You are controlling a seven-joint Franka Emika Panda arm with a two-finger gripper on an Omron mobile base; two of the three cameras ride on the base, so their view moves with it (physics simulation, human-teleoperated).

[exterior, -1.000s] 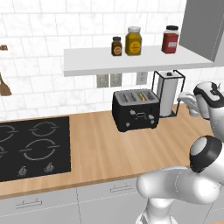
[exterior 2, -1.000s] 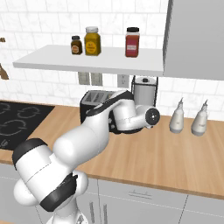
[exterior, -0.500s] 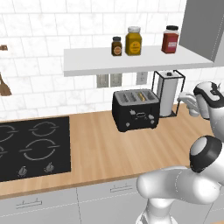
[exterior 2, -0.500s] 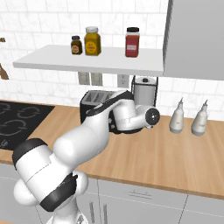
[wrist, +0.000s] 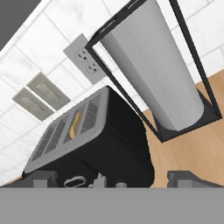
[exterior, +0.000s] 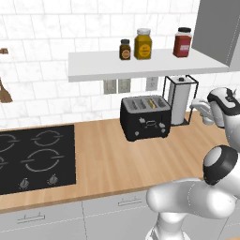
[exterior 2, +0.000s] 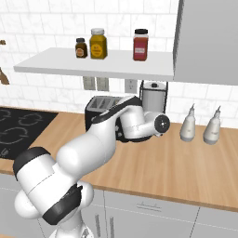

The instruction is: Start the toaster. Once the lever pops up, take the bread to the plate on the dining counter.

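In the hand view the gripper (wrist: pixel 116 177) sits at the bottom, fingers spread wide and empty. Just beyond, centre-left, the toaster (wrist: pixel 94 144) holds the bread (wrist: pixel 76 122). Swinging in, a finger might clip the paper-towel stand (wrist: pixel 175 74) at upper right.

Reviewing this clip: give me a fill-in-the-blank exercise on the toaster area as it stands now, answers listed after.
1. The black toaster stands on the wooden ____.
2. The bread sits inside a toaster ____.
3. The paper towel roll stands in a black wire ____.
4. On the white shelf above the toaster stand ____ jars.

Missing words: worktop; slot; holder; three
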